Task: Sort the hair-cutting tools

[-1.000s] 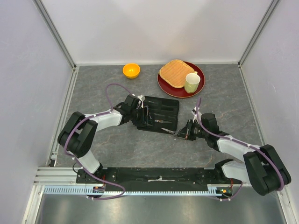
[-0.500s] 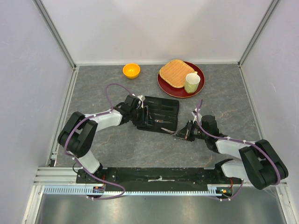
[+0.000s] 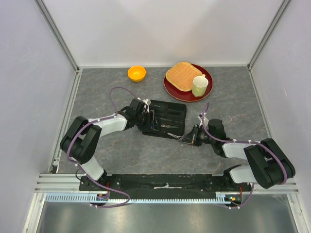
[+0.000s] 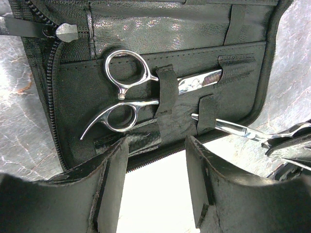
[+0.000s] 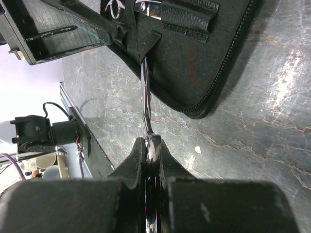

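Within the last second the right gripper (image 3: pixel 190 136), clamped on the loose scissors (image 5: pixel 145 97), has edged toward the case (image 4: pixel 243 63). Their blade tip now enters a strap beside the stowed scissors (image 4: pixel 146 92). The left gripper (image 4: pixel 156 148) stands half-spread and empty at the case's edge.
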Available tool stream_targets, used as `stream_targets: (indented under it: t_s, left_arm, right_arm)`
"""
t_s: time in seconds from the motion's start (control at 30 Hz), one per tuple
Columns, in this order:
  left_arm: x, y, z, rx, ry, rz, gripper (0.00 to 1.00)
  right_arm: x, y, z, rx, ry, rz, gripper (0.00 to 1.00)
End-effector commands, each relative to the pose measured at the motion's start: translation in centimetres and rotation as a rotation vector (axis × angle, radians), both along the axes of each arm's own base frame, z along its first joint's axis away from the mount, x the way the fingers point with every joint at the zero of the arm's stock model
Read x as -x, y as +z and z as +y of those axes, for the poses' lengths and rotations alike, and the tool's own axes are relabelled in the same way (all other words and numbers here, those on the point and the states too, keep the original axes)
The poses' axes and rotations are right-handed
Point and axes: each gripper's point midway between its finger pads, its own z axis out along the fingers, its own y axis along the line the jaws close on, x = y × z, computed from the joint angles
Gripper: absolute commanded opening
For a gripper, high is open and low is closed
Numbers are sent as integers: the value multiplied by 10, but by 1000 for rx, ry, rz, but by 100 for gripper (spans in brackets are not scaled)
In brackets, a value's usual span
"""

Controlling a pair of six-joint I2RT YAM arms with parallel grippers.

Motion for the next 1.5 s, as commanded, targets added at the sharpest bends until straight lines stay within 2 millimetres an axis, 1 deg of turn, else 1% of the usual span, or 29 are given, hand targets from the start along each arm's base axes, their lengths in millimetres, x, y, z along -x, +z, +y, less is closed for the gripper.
stream_targets:
  t_s: [0.0,0.13,0.27,0.33,0.37,0.4,0.47,0.5,0.57,0.6,0.7,0.8,0.87,0.9,0.93,1.0,1.03,1.1,1.13,1.17,1.2,1.27,1.3,1.33,1.47]
  left_arm:
    - [32,-29,7,-72,-60,107,57]
    - [33,-30,5,-63,-64,110,57]
    - [33,-30,5,-63,-66,110,58]
    - [32,-28,4,-61,-65,104,58]
    - [32,-28,4,-62,-64,103,58]
    - [31,-27,5,-63,-61,99,58]
    - [31,-25,4,-62,-65,93,59]
    - [31,-24,4,-64,-65,90,60]
    - [30,-21,5,-64,-62,82,61]
    - [29,-20,5,-65,-62,79,62]
    - [27,-15,6,-69,-57,63,63]
    - [25,-6,6,-60,-62,35,65]
    - [24,0,6,-55,-72,12,65]
    - [23,7,6,-46,-72,-10,66]
    - [23,10,7,-46,-70,-22,66]
    - [22,18,9,-43,-65,-53,67]
    - [22,20,11,-46,-61,-62,67]
    - [22,21,16,-64,-42,-70,68]
    - [22,25,18,-62,-37,-81,68]
    - [21,25,21,-75,-20,-87,68]
    - [22,25,24,-82,-12,-90,68]
    - [20,30,28,-86,11,-116,68]
    - [22,29,31,-92,19,-117,68]
    - [19,33,34,-98,36,-138,68]
    - [21,27,46,-139,79,-140,68]
  right_arm:
    - [-17,45,19,-103,88,-191,0]
    - [-17,37,20,-95,96,-177,0]
    - [-19,25,18,-62,97,-153,0]
    - [-20,17,16,-18,89,-112,13]
    - [-27,15,11,21,66,-131,23]
    - [-26,8,7,62,58,-95,43]
    - [-35,6,-2,144,19,-117,57]
    - [-36,2,-6,186,11,-88,68]
    - [-40,2,-11,229,-6,-86,75]
    - [-44,-1,-18,279,-28,-77,78]
    - [-50,-5,-30,367,-66,-59,85]
    - [-54,-8,-40,426,-111,-49,88]
    - [-51,-12,-48,459,-134,-22,87]
    - [-50,-13,-51,473,-144,-15,86]
    - [-51,-9,-53,474,-170,-22,85]
    - [-49,-9,-56,474,-187,-24,81]
    - [-50,-4,-58,468,-209,-34,80]
    - [-49,-2,-60,465,-225,-41,77]
    - [-50,0,-62,465,-243,-45,75]
    - [-50,0,-63,468,-248,-48,72]
    - [-50,-1,-64,469,-253,-46,70]
    - [-49,-2,-66,481,-259,-49,64]
    - [-50,-2,-67,484,-259,-51,62]
    - [-50,-4,-68,490,-261,-50,61]
    - [-54,-11,-69,513,-260,-57,51]
